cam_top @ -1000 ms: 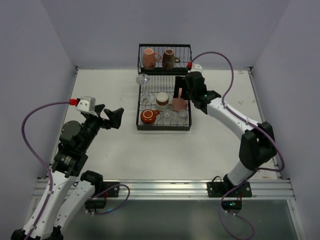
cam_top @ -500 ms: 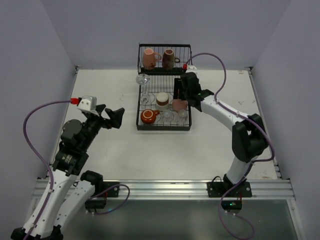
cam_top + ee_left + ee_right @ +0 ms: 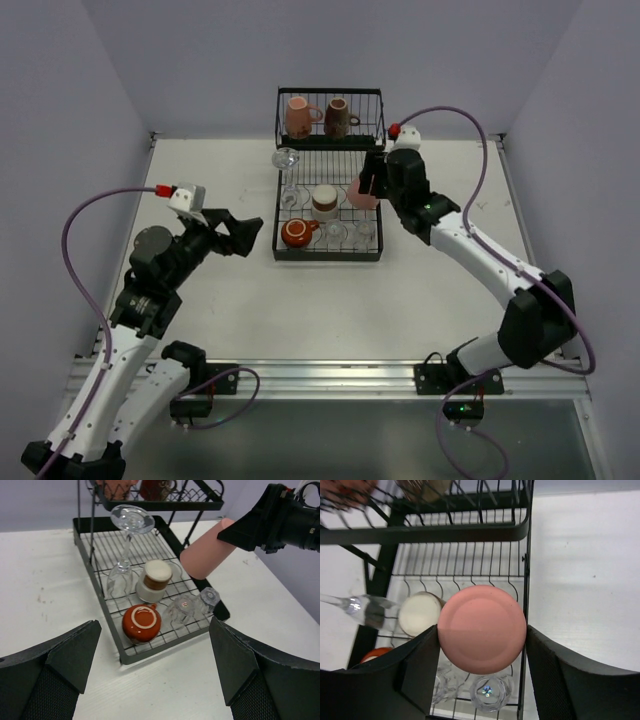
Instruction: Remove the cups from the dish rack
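My right gripper [image 3: 370,186] is shut on the tall salmon tumbler [image 3: 206,556]. It holds the tumbler tilted in the air over the right side of the black dish rack [image 3: 328,256]. The tumbler's base [image 3: 482,629] faces the right wrist camera between both fingers. On the flat tier sit a white-and-brown cup [image 3: 324,203], an orange-red cup [image 3: 295,232], two small clear glasses [image 3: 348,233] and a stemmed glass [image 3: 131,519]. A pink mug [image 3: 298,115] and a dark brown mug [image 3: 337,117] stand in the raised tier. My left gripper [image 3: 240,232] hangs open left of the rack, holding nothing.
White tabletop [image 3: 450,290] stretches to the right, left and front of the rack. The rack's raised tier stands at the back against the wall. Purple cables loop off both wrists.
My right gripper closed on the salmon tumbler and lifted it off the flat tier, tilting it. The left arm swung a little right toward the rack, still open.
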